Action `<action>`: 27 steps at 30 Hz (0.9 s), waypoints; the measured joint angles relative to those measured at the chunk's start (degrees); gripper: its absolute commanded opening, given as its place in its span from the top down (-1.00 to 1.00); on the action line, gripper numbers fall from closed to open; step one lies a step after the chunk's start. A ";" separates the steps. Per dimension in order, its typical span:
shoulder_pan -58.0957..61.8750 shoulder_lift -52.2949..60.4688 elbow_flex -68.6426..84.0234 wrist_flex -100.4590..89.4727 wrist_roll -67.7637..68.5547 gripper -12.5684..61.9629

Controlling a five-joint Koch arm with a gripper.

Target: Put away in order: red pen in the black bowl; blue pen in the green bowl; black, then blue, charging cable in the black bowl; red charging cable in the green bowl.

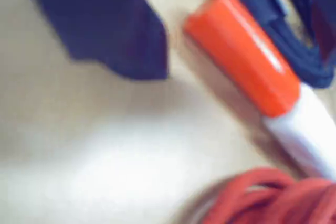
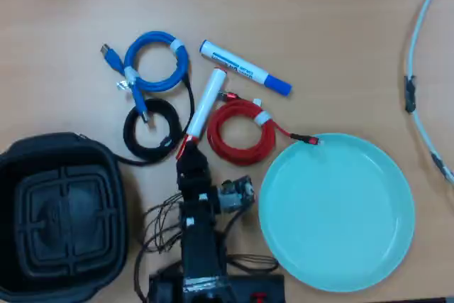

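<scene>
On the wooden surface (image 2: 333, 19), in the overhead view, the green bowl (image 2: 336, 212) at near right and the black bowl (image 2: 58, 219) at near left hold nothing. The arm (image 2: 197, 235) reaches away from the near edge. The red pen (image 2: 202, 109) lies between the cable coils, its long axis slanting far-right to near-left, red cap nearest the tool (image 2: 186, 152). One dark jaw hangs beside the cap; I cannot tell how far the tool is open.
</scene>
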 measured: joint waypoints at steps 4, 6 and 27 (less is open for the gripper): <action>-0.09 0.00 -8.35 15.64 -3.69 -0.16; -0.09 0.00 -12.92 20.13 -5.36 -0.17; 3.52 -17.67 -51.86 39.55 -47.64 -0.17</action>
